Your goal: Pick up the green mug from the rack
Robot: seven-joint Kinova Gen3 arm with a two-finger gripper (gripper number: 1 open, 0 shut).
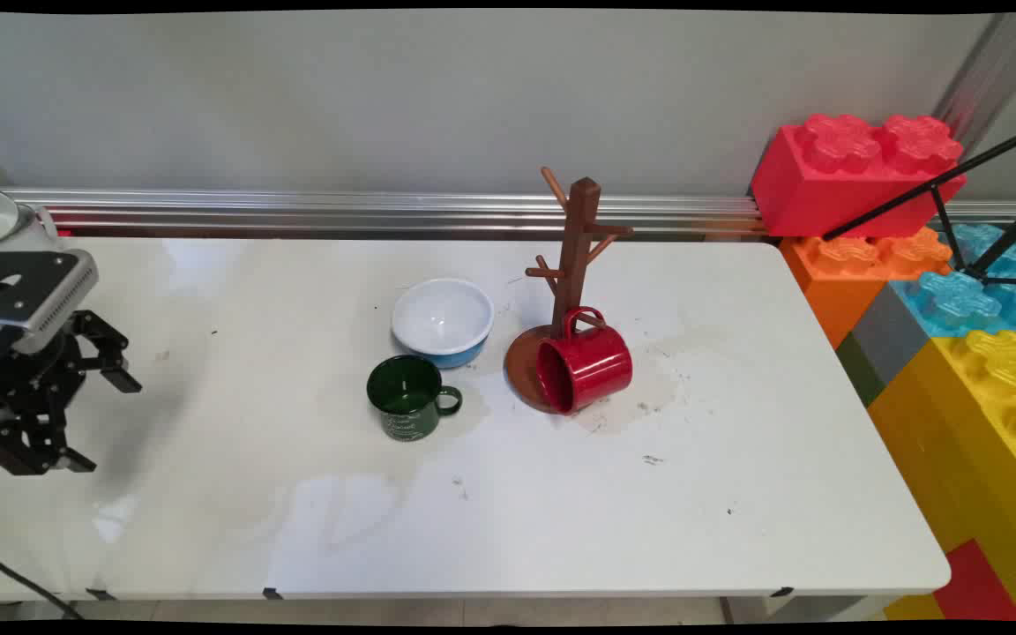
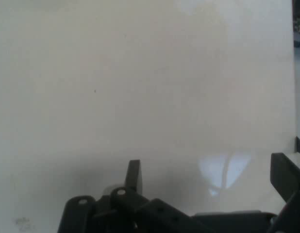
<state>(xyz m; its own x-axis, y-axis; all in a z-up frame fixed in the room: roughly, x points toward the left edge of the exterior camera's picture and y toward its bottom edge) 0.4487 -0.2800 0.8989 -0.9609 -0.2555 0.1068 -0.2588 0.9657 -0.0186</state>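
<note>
Nearest the camera, the gripper (image 1: 107, 422) hangs over the table's (image 1: 561, 529) left side, fingers spread wide and empty. A green mug (image 1: 407, 397) (upright) stands well to its right, beside the white bowl (image 1: 443, 320).

A white table (image 1: 737, 494) carries a green mug (image 1: 407, 397), a white-and-blue bowl (image 1: 443, 321) just behind it — and a red mug (image 1: 586, 363) hanging from a wooden mug tree (image 1: 574, 265); big toy bricks (image 1: 931, 265) stack at right.

Bright even light, glare patches on table (image 1: 490, 529), hand view soft
</note>
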